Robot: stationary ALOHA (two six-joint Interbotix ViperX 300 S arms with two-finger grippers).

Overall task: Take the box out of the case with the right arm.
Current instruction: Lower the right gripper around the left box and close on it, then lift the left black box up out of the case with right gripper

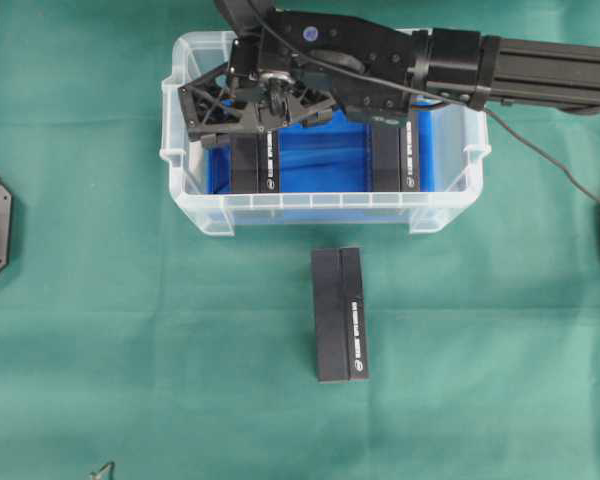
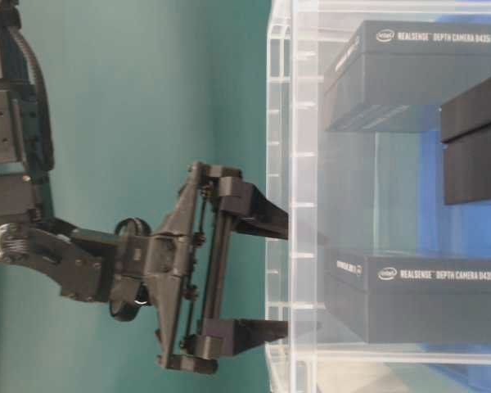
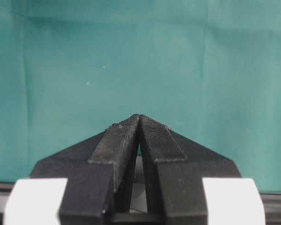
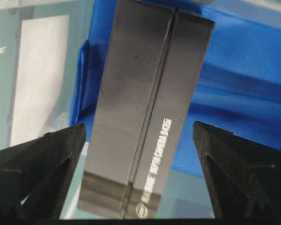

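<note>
Black rectangular cardboard boxes, 2 of them, lie inside the clear plastic tub with a blue bottom (image 1: 450, 205); the left box (image 1: 255, 163) sits between the spread fingers of the right arm's black lattice gripper (image 1: 242, 112), untouched. Silver lettering reads "intel REALSENSE DEPTH CAMERA D435i". The left wedge gripper (image 3: 139, 123) is pressed together.

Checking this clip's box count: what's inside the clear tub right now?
Inside the tub, on its blue floor, two black boxes show: one at left, one at right. The right arm covers the back part, so anything there is hidden.
</note>
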